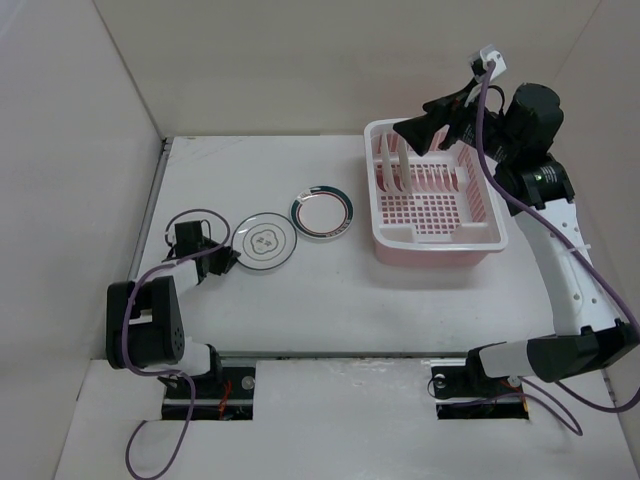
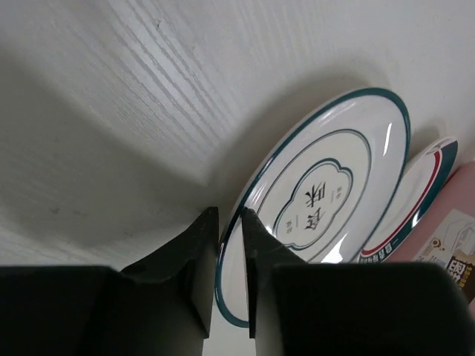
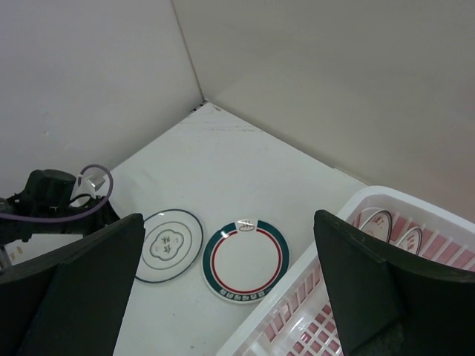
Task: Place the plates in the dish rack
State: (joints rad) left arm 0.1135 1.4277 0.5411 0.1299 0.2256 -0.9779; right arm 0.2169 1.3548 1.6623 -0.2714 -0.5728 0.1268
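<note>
From above, the left claw (image 1: 225, 260) lies low on the table (image 1: 330, 300) at the 8 o'clock edge of the thin-ring plate (image 1: 267, 241), touching its rim. The green-band plate (image 1: 322, 213) lies flat just beside that plate, at its 2 o'clock. The dish rack (image 1: 440, 245) stands at 3 o'clock from both. Two upright plates (image 1: 392, 168) stand in the tines at its left end. The right claw (image 1: 420, 120) hangs above the rack's far rim, near the 11 o'clock corner, well apart from the two plates on the table.

In the left wrist view, the left claw (image 2: 230, 222) is clenched on the thin-ring plate (image 2: 326, 185). One finger is on each face, and the rim runs through the narrow gap between them. The plate reaches away toward 2 o'clock. The green-band plate (image 2: 415, 200) is beyond it, and a pink corner of the dish rack (image 2: 445, 237) shows at 4 o'clock.

In the right wrist view, the right claw (image 3: 226, 219) is spread wide and grasps nothing. Between its fingers lie the green-band plate (image 3: 245, 259) and, at 9 o'clock from it, the thin-ring plate (image 3: 169, 243). The dish rack (image 3: 297, 297) sits at 4 o'clock, with the two upright plates (image 3: 378, 221) in it.
</note>
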